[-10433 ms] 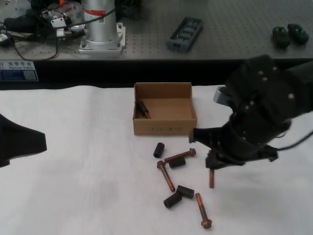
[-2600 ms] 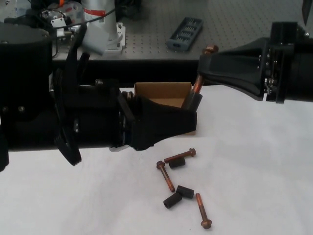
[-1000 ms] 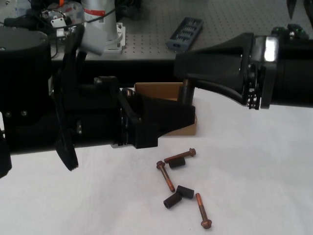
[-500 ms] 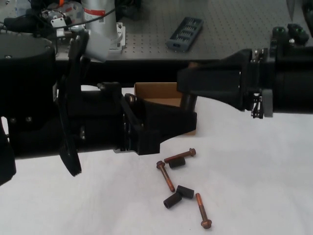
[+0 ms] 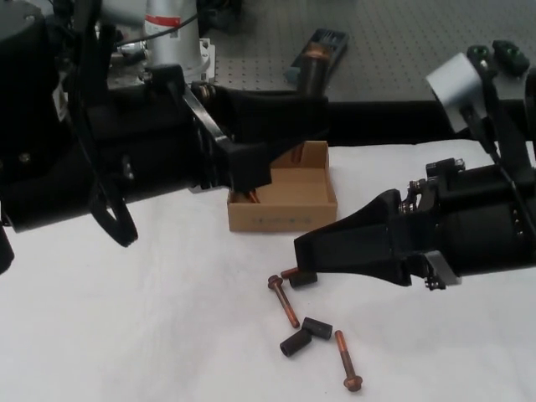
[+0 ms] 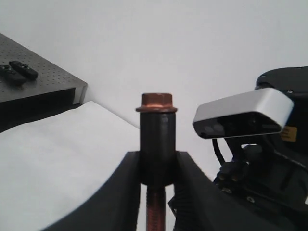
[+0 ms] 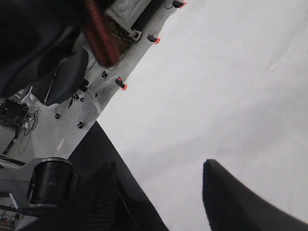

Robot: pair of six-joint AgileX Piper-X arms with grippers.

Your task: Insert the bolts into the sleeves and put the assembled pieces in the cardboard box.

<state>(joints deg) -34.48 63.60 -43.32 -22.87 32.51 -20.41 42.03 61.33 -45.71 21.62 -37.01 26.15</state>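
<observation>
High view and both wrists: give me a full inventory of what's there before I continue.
cardboard box: one, brown, on the cloth
assembled pieces: two, black sleeve on copper bolt, one held above the cardboard box, one lying in it
loose bolts: three, copper, on the cloth before the box, one partly hidden
loose sleeves: three, black, among those bolts
cloth: one, white, covering the bench
rack: one, blue-grey, far bench
left claw: black, shut on an assembled piece
right claw: black, open, empty, low near the loose parts
</observation>
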